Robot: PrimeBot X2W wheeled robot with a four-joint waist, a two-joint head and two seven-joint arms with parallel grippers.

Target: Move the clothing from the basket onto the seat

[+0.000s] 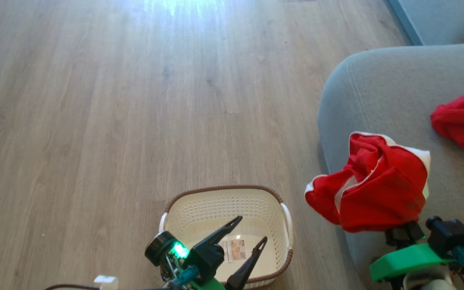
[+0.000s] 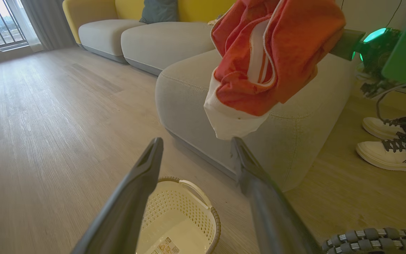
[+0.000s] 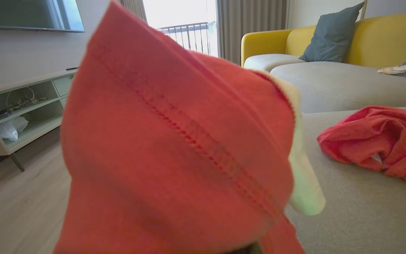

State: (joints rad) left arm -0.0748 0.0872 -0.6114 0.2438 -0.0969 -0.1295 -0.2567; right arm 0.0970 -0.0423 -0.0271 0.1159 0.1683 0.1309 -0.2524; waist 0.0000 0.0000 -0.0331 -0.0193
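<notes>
- Step in hand: carrying the second piece over. The right claw [image 1: 403,233] holds the red-and-white garment [image 1: 377,189] bunched up in the air at the seat's [image 1: 377,88] near corner.
- Right claw state: closed tight on that garment. The fingers are buried in the cloth, so I can't see the exact pinch point; probably a fold near the bottom of the bundle.
- In the right wrist view the red-and-white garment [image 3: 174,141] sits right against the lens, seam and white edge showing.
- The left wrist view shows the red-and-white garment [image 2: 273,60] hanging above the seat [image 2: 189,81] and not resting on it, white cuff lowest.
- In the head view part of the bundle overhangs the cushion edge toward the floor [image 1: 135,121].
- The other red garment [image 1: 463,121] already lies on the seat, further in and well apart from the held one.
- The basket [image 1: 224,187] stands on the floor just beside the seat, with just its label [image 1: 235,249] inside.
- The left claw [image 1: 251,230] hovers over the basket, fingers spread wide, gripping nothing.
- Progress: one piece placed, the last piece lifted but not yet set down.
- Next move calls for shifting the right claw further in over the cushion, lowering, then letting go so nothing slides off the edge.
- Risk: a release here may drop the overhanging part to the floor.
- A person's shoes [image 2: 382,141] are near the seat's end.
</notes>
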